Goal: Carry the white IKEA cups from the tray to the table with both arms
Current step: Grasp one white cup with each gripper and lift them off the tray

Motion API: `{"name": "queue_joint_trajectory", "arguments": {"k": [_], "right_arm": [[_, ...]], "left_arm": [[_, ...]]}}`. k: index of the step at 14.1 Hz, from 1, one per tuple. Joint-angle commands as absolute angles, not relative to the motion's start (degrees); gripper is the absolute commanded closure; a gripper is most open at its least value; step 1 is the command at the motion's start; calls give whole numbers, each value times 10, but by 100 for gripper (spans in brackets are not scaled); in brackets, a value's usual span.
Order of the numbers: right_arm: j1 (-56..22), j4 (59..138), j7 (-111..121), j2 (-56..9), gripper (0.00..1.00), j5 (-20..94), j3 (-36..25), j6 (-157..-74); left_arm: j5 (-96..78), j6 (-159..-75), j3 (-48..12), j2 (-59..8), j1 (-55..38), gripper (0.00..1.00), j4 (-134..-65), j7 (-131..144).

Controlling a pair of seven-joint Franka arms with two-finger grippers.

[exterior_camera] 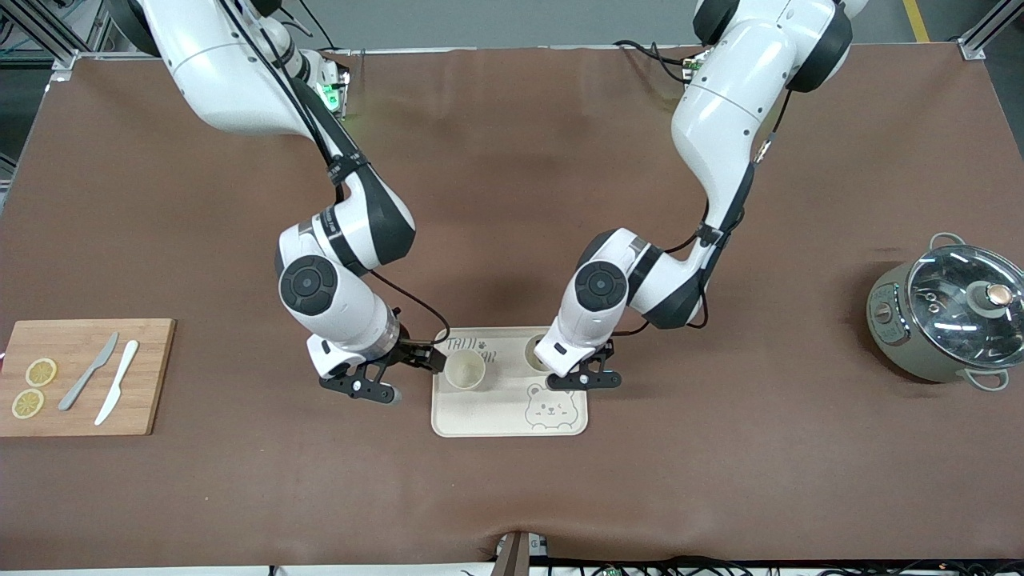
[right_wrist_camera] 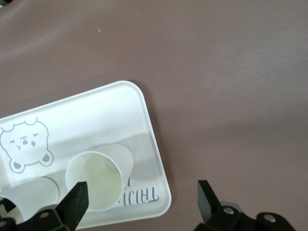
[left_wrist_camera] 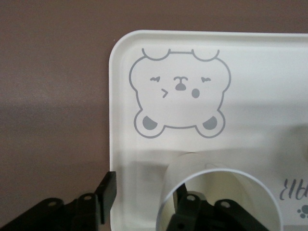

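White cups [exterior_camera: 465,372] [exterior_camera: 538,354] stand on the tray [exterior_camera: 509,420]: right pincer [exterior_camera: 418,355] open beside one, left pincer [exterior_camera: 552,362] open astride the other.

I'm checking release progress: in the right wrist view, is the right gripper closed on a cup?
No. The right gripper has its fingers spread wide apart, with the nearest white cup standing free on the tray.
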State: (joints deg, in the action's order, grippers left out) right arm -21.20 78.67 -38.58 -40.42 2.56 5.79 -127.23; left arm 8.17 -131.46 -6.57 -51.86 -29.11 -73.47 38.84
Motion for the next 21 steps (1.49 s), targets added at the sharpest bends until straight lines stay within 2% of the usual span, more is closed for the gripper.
{"name": "queue_joint_trajectory", "arguments": {"k": [1,6,10,11,14,18,21], "right_arm": [[-224,773,-398,-416,0,24,51,-1280],[-236,773,-398,-425,0,-2,51,-1280],[-242,773,-399,-437,0,-3,51,-1281],[-243,773,-399,-439,0,-4,51,-1281],[-243,773,-399,-448,0,-4,51,-1295],[-249,773,-400,-462,0,-12,50,-1317],[-249,771,-398,-479,0,-16,50,-1338]], "left_arm": [[99,-1314,-60,-521,-299,100,-729,403],[99,-1290,-60,-505,-298,100,-733,428],[102,-1095,-62,-416,-287,100,-738,416],[101,-1072,-63,-386,-279,100,-756,397],[89,-1086,-81,-263,-222,100,-894,327],[46,-1200,-122,-94,-108,100,-1118,260],[-23,-1214,-123,-7,-30,100,-1216,91]]}}
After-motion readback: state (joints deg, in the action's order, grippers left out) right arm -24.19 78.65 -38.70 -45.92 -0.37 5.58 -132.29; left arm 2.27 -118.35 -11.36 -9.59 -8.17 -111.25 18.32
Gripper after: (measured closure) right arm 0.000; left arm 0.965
